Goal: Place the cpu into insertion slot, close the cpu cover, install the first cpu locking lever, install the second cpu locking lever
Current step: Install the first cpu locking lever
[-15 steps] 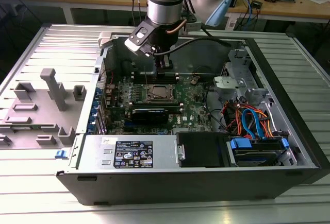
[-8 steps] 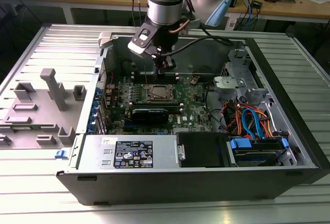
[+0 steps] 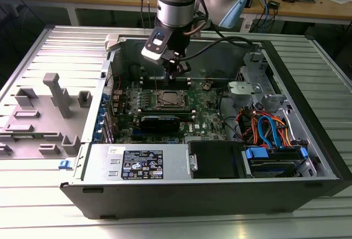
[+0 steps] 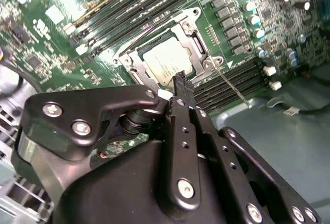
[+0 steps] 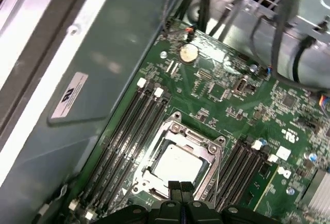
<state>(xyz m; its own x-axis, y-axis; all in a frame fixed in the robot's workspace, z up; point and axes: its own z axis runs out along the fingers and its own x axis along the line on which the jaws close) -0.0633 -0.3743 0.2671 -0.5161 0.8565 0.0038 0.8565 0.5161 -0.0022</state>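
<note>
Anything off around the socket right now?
A thin lever juts from a corner of the cpu cover, slanting across the memory slots instead of lying along the frame; looks unlatched. The cpu sits flat.

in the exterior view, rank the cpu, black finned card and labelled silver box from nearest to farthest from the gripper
1. cpu, mid-board, close by the gripper.
2. black finned card, just past the cpu, on its camera side.
3. labelled silver box, along the case edge nearest the camera.
</note>
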